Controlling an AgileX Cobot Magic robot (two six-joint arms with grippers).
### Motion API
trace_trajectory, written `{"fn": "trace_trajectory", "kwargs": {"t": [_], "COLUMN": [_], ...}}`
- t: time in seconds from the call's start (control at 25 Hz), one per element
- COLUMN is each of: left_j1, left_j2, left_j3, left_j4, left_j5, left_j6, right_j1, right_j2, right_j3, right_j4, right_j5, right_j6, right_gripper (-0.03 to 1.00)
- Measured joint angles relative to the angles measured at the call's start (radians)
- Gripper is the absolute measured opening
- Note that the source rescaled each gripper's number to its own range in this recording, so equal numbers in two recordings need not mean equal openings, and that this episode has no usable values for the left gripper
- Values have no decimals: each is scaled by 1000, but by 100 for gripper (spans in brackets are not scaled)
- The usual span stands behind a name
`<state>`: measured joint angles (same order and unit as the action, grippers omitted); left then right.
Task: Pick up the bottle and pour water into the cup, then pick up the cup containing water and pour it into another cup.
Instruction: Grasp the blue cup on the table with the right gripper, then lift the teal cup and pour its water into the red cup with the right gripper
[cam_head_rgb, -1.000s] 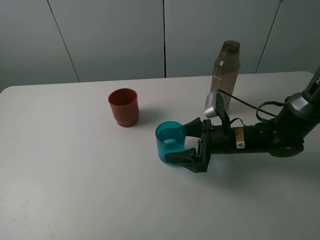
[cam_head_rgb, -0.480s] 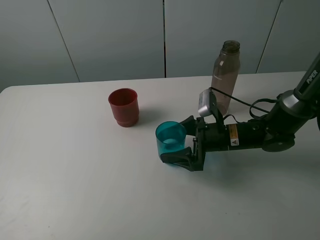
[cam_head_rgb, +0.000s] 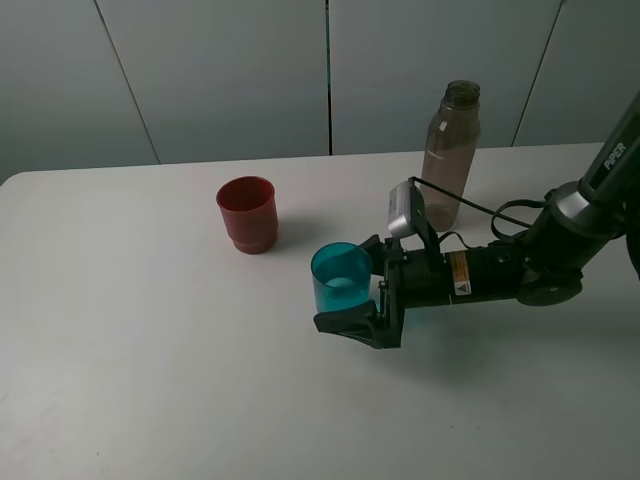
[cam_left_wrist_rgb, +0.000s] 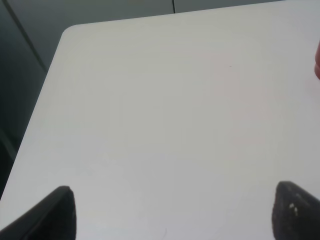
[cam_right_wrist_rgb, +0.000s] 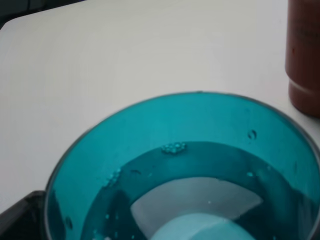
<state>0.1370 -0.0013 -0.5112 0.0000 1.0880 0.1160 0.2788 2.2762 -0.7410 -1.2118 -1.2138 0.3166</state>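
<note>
The teal cup (cam_head_rgb: 341, 277) stands upright near the table's middle with water in it; the right wrist view looks down into the cup (cam_right_wrist_rgb: 150, 130) from close range. My right gripper (cam_head_rgb: 347, 287) lies low and level, reaching from the right. It is open, with one finger on each side of the cup and a small gap showing at the sides. The red cup (cam_head_rgb: 247, 213) stands empty to the back left, and also shows in the right wrist view (cam_right_wrist_rgb: 305, 55). The bottle (cam_head_rgb: 450, 155) stands behind the right arm. My left gripper (cam_left_wrist_rgb: 177, 215) is open over bare table.
A white table (cam_head_rgb: 150, 350) with a rounded far-left corner (cam_left_wrist_rgb: 70, 32) carries everything. Grey wall panels (cam_head_rgb: 230, 70) rise behind it. The right arm's cable (cam_head_rgb: 480, 205) loops in front of the bottle's base. The left arm is out of the exterior high view.
My right gripper has slid leftward along the table, so its fingers now reach further around the teal cup. Cups and bottle have not moved.
</note>
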Motion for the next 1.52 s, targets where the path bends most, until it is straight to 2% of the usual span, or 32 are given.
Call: {"fn": "trace_trajectory", "kwargs": {"t": [0.04,0.08,0.12,0.16,0.84,1.12,1.36,1.52], "left_j1": [0,0,0,0,0,0,0,0], "left_j2": [0,0,0,0,0,0,0,0], "left_j3": [0,0,0,0,0,0,0,0], "left_j4": [0,0,0,0,0,0,0,0], "left_j5": [0,0,0,0,0,0,0,0], "left_j6": [0,0,0,0,0,0,0,0], "right_j1": [0,0,0,0,1,1,4,34], "right_j2": [0,0,0,0,-2,-75,-183,-275], "right_j3": [0,0,0,0,0,0,2,2], "right_j4": [4,9,17,20,23,23,59,81], "right_j5": [0,0,0,6,17,39,41,91], "right_j6": [-6,-11,-19,-23,-41,-38,86,157], "right_gripper": [79,55,16,7,7,7,7,7]}}
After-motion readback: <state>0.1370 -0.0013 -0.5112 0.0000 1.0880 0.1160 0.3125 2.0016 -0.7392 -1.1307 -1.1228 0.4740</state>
